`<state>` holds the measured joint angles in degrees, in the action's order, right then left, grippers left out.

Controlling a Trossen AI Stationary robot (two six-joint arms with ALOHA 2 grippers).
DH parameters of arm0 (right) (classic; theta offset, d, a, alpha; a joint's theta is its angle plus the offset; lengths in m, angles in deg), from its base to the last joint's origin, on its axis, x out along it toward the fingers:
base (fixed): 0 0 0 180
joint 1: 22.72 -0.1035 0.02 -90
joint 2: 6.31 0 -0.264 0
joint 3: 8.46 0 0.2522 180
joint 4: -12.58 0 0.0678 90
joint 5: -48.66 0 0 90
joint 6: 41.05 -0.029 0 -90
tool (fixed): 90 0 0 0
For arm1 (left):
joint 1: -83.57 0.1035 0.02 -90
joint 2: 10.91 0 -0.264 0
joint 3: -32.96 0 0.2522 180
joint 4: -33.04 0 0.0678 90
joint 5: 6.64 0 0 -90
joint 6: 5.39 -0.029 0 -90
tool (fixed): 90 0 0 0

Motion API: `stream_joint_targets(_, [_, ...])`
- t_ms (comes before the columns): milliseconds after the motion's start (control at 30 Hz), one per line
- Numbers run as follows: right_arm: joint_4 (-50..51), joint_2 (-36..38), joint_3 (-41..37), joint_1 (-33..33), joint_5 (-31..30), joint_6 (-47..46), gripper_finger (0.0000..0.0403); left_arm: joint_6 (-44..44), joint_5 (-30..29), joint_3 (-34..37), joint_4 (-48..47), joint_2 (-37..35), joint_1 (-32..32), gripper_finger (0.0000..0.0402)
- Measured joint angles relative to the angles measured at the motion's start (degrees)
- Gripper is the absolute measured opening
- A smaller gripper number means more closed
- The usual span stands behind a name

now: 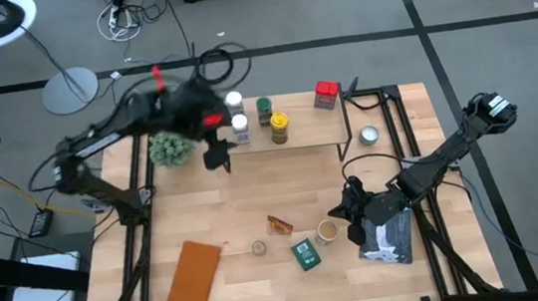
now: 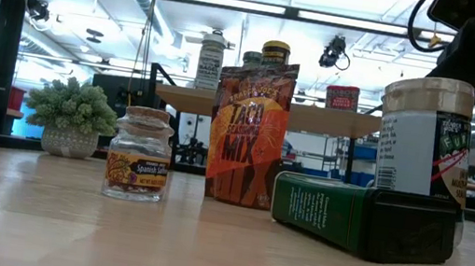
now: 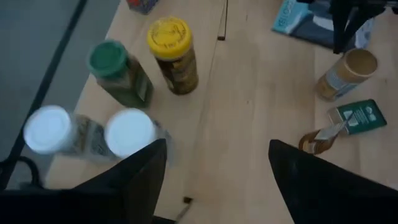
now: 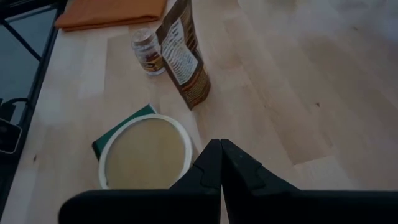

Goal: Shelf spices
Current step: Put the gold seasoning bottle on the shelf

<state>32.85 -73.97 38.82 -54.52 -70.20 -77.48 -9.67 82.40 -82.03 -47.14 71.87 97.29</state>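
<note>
- Shelf (image 1: 310, 138) stands at the table's far side, carrying five spices.
- Left gripper (image 3: 214, 165) hangs wide open and empty above the shelf's white-lidded jars (image 3: 129, 131).
- Right gripper (image 4: 221, 149), closed and empty, sits beside the tan-lidded jar (image 1: 326, 231).

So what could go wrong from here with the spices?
1. The left tool hangs open right beside the two white-lid jars on the shelf; a sideways nudge could tip one into the green-lid jar.
2. The right tool sits shut just above the tan-lid jar; pressing down could topple it onto the green tin.
3. The taco packet stands upright and looks easily knocked over.
</note>
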Motion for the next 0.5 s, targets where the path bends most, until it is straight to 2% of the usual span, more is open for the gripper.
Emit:
stream_joint_targets(267, [-0.01, 0.00, 0.00, -0.45, -0.28, -2.36, 0.0001, 13.05, -11.23, 31.92, 24.09, -18.89, -15.47, 0.0288])
stream_joint_targets(500, [4.54, 0.02, 3.55, -0.45, -0.21, -3.00, 0.0000, 19.61, -20.76, 51.41, 45.31, -25.68, -29.97, 0.0288])
